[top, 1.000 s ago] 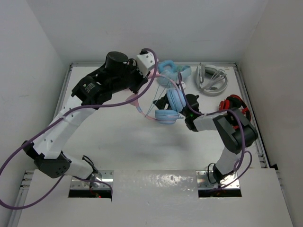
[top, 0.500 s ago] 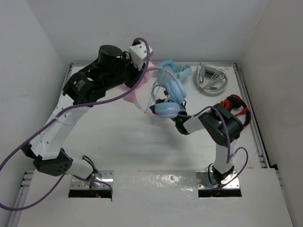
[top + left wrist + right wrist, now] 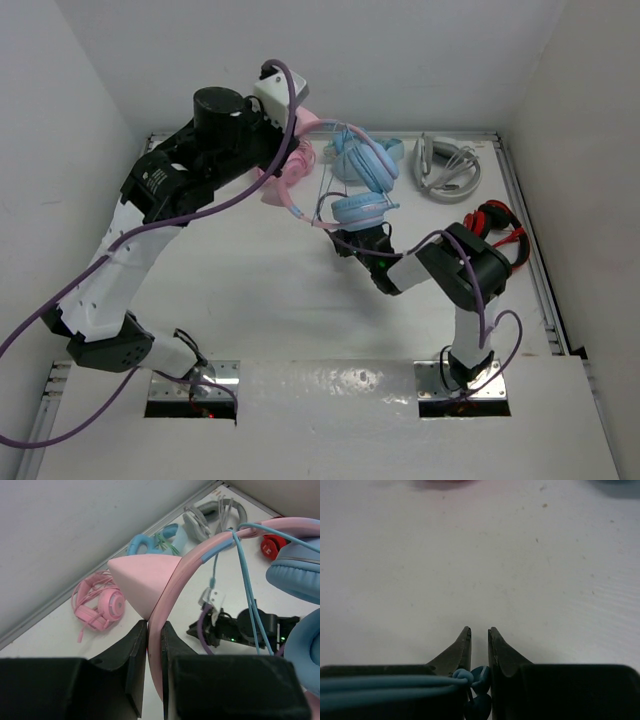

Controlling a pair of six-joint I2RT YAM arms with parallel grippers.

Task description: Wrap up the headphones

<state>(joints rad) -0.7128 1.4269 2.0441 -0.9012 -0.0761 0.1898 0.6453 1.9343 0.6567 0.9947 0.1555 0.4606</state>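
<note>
The headphones hang in the air from their pink cat-eared headband (image 3: 170, 590). My left gripper (image 3: 154, 625) is shut on that headband just below a pink ear. In the top view the left gripper (image 3: 281, 172) is at the back centre, and the light blue ear cups (image 3: 362, 208) hang to its right. The thin light blue cable (image 3: 247, 595) runs in strands from the headband down to my right gripper (image 3: 346, 243), low under the cups. My right gripper (image 3: 479, 630) is shut on the cable (image 3: 470, 676) close to the white table.
All-pink headphones (image 3: 100, 605) lie by the back wall. All-light-blue headphones (image 3: 392, 150), a grey pair (image 3: 447, 168) and a red-and-black pair (image 3: 497, 220) lie at the back right. White walls close in the table (image 3: 250, 290) on three sides.
My left gripper has carried the headband up and to the back left. My right gripper has come down and shut on the cable and is now under the ear cups.
</note>
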